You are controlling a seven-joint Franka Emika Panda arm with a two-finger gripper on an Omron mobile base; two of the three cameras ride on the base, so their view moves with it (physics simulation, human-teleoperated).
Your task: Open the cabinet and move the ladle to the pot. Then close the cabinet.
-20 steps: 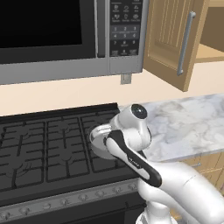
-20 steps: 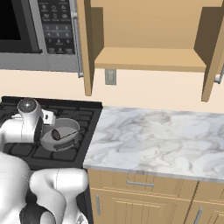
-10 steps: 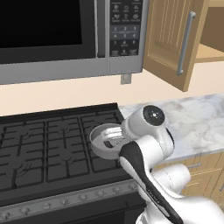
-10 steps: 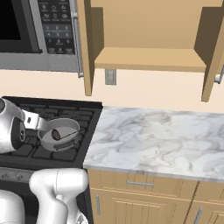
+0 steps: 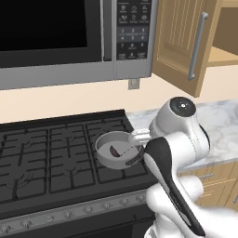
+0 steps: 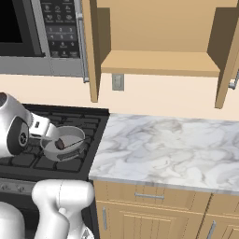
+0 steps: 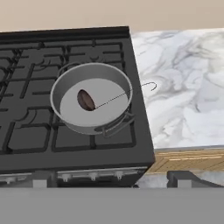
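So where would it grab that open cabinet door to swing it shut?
Probably by the long silver bar handle on the left door. The bar stands vertical and off the panel, so open fingers could straddle it from the front, one on each side. The door hangs wide open toward the stove, leaving the handle exposed.

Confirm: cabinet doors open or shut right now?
Open. Both doors of the cabinet stand swung outward, exposing the bare shelf inside; the ladle already lies in the pot.
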